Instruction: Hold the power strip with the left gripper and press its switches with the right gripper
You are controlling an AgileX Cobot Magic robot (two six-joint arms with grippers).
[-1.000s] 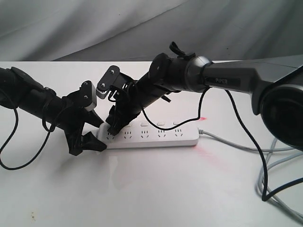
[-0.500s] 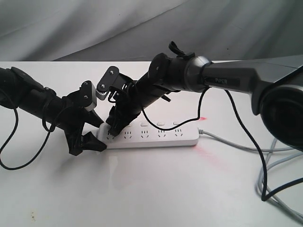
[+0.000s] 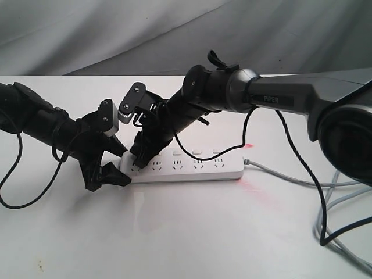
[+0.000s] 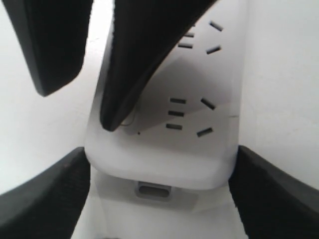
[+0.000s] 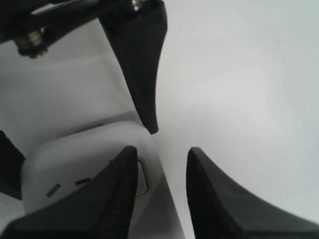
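Observation:
The white power strip point(image 3: 192, 167) lies flat on the white table, its grey cord point(image 3: 290, 177) leaving to the right and a red glow at that end. My left gripper point(image 3: 123, 167) is shut on the strip's left end, one finger on each long side; the left wrist view shows that end point(image 4: 159, 164) clamped between both fingers point(image 4: 45, 199). My right gripper point(image 3: 135, 161) points down at the leftmost of the switches point(image 5: 143, 178). Its jaws stand open with nothing between them, and one fingertip point(image 5: 127, 157) rests on that switch. The other switches point(image 3: 196, 153) are uncovered.
Loose grey and black cables point(image 3: 343, 232) loop on the table at the right. A thin black cable point(image 3: 17, 192) hangs from the left arm. Grey cloth point(image 3: 116, 35) hangs behind the table's far edge.
The right gripper has edged very slightly toward the strip's left end. The left gripper and the strip have not moved.

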